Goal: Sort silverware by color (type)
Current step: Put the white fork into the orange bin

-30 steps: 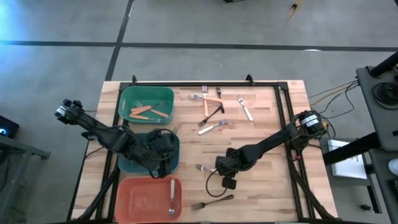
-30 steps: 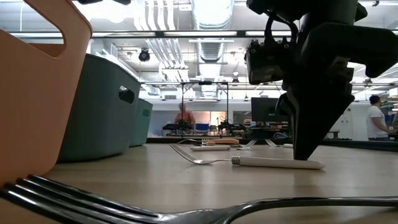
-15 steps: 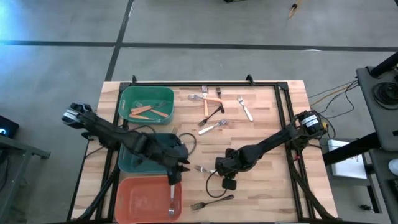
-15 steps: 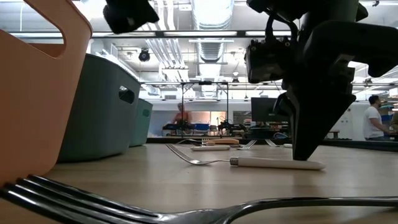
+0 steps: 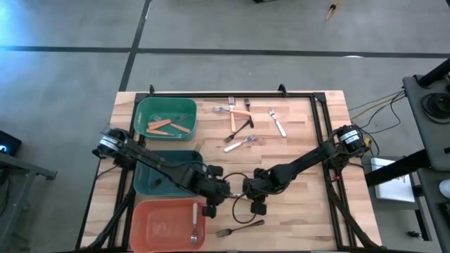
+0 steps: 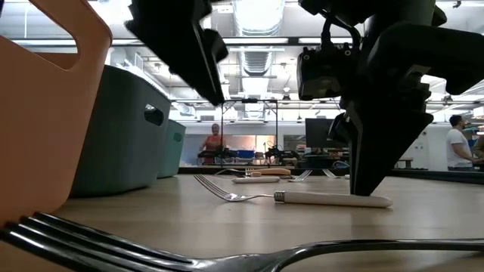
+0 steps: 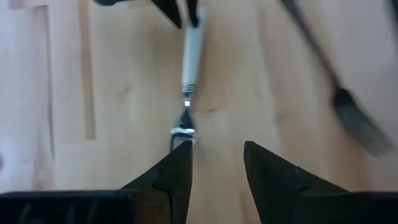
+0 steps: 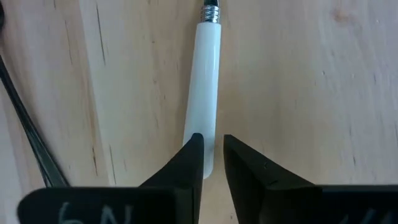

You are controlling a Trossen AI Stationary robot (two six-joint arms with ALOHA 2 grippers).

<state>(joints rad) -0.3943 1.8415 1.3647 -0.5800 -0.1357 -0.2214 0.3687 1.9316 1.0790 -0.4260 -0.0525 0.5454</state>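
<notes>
The right jaws stood slightly apart, straddling the end of a white-handled fork on the tabletop; the left jaws gaped just before its tines.

White-handled fork flat on wood, others scattered, some binned.

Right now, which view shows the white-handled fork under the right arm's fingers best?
The right wrist view: the white-handled metal fork fills it, its handle end between the right gripper fingers. The low view shows it lying flat. The left wrist view shows its tines by the left gripper. The high view shows little.
</notes>
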